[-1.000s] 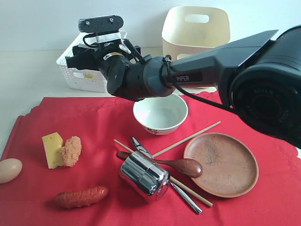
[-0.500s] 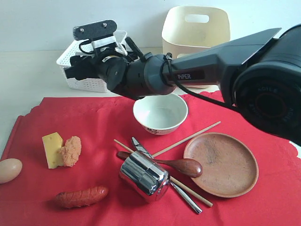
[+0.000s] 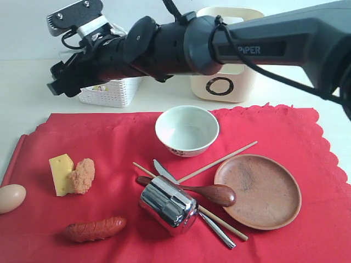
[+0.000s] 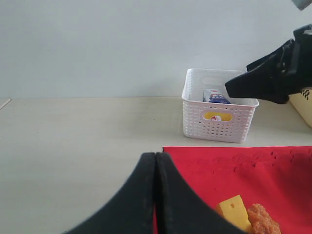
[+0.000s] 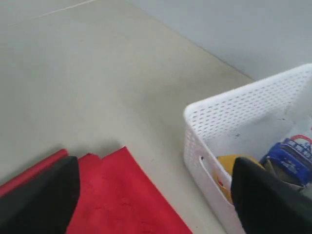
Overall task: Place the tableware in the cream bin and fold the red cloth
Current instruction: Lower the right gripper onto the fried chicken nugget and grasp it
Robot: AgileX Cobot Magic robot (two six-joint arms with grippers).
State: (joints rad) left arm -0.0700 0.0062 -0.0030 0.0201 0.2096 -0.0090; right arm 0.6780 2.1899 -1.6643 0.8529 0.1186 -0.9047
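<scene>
The red cloth (image 3: 109,142) covers the table front. On it lie a pale bowl (image 3: 186,130), a steel cup (image 3: 167,204) on its side, a brown plate (image 3: 258,190), a wooden spoon (image 3: 211,193), a knife (image 3: 216,227) and chopsticks (image 3: 219,160). The cream bin (image 3: 227,82) with its black "O" stands at the back, partly behind the right arm. My right gripper (image 3: 59,83) hangs open and empty at the left end of the white basket, above the cloth's far corner (image 5: 122,195). My left gripper (image 4: 155,156) is shut and empty by the cloth's left edge; the exterior view does not show it.
A white lattice basket (image 3: 109,90) at the back left holds a milk carton (image 4: 214,96) and something yellow. Cheese (image 3: 60,174), a fried piece (image 3: 82,175), an egg (image 3: 11,197) and a sausage (image 3: 94,229) lie on the cloth's left side.
The right arm has risen and swung left past the white basket, uncovering the cream bin's front and its "O" mark. Everything on the cloth has stayed in place.
</scene>
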